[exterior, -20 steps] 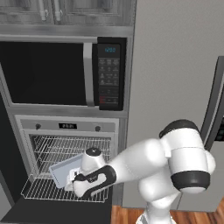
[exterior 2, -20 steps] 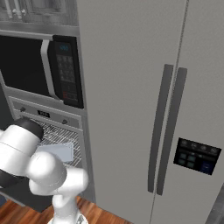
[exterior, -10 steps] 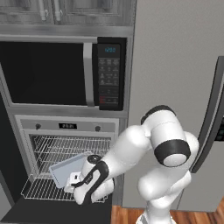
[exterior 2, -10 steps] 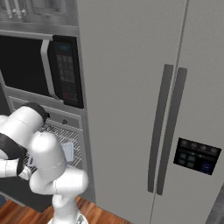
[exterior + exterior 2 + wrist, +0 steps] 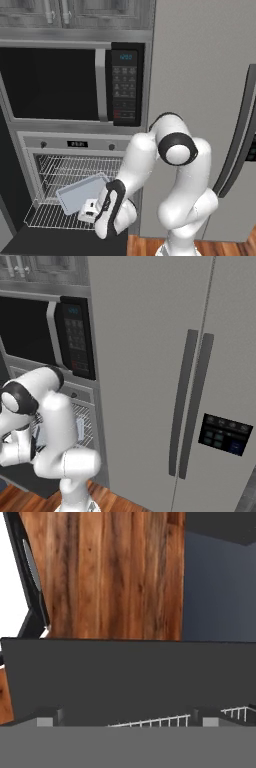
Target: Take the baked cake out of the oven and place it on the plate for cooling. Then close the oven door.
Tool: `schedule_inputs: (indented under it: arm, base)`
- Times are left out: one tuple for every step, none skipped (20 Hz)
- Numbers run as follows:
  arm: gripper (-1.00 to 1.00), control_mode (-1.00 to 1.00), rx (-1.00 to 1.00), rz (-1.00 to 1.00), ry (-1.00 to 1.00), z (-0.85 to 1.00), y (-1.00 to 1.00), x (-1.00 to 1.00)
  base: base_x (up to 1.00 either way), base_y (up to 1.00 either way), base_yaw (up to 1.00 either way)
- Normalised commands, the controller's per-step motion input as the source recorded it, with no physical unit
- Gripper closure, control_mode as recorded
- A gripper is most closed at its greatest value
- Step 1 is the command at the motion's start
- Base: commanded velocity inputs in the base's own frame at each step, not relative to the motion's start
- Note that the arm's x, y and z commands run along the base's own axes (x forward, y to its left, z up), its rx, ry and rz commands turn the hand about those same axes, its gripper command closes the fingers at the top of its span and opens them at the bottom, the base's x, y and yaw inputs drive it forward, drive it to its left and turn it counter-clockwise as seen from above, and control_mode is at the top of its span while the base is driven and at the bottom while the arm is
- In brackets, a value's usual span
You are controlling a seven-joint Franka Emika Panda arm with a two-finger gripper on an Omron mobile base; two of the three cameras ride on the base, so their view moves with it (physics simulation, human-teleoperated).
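At the far left of the left base view the oven [image 5: 75, 165] stands open, its wire rack [image 5: 50, 215] drawn out toward the lower left corner and its oven door [image 5: 60, 242] dropped flat along the bottom edge. On that rack, left of centre, lies a pale grey baking tray [image 5: 80, 192] tipped at an angle; whether the cake sits on it I cannot tell from here, and no plate can be made out. Just right of the tray, in the lower middle of the frame, the pincer [image 5: 89, 211] hangs at the rack's front edge, pointing down, with the white arm [image 5: 170, 180] bulking up behind it to the right. In the hand view the two fingertips [image 5: 47, 716] rise far apart at the bottom with nothing between them, so the pincer is spread wide and holds nothing (only rack wires and the dark door panel show past it). The right base view has the microwave [image 5: 47, 331] at upper left and the fridge [image 5: 195, 381] filling the right. From here the hand is aimed at the door and floor, not at the tray, so a closing move now would likely grip air or a rack wire. A low sweep could knock the tilted tray deeper or skid it off the rack, and the elbow is close enough to the oven frame to clip it while turning.
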Motion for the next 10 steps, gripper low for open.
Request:
schedule_inputs:
  arm:
    - [-1.0,-1.0,0.0,0.0,0.0,-0.08,0.0,0.24]
    - [-1.0,-1.0,0.0,0.0,0.0,-0.09,0.0,0.2]
    - [-1.0,-1.0,0.0,0.0,0.0,-0.12,0.0,0.16]
    - [-1.0,-1.0,0.0,0.0,0.0,-0.11,0.01,0.17]
    - [-1.0,-1.0,0.0,0.0,0.0,-0.12,0.05,0.2]
    - [-1.0,-1.0,0.0,0.0,0.0,-0.1,0.08,0.19]
    - [-1.0,-1.0,0.0,0.0,0.0,-0.09,0.11,0.22]
    - [-1.0,-1.0,0.0,0.0,0.0,-0.09,0.15,0.24]
    - [-1.0,-1.0,0.0,0.0,0.0,-0.08,0.18,0.22]
    - [-1.0,-1.0,0.0,0.0,0.0,-0.08,0.18,0.2]
  base:
    - [0.0,0.0,0.0]
    - [0.0,0.0,0.0]
    - [0.0,0.0,0.0]
    - [0.0,0.0,0.0]
    - [0.0,0.0,0.0]
    - [0.0,0.0,0.0]
    - [0.0,0.0,0.0]
    - [0.0,0.0,0.0]
    - [0.0,0.0,0.0]
    - [0.0,0.0,0.0]
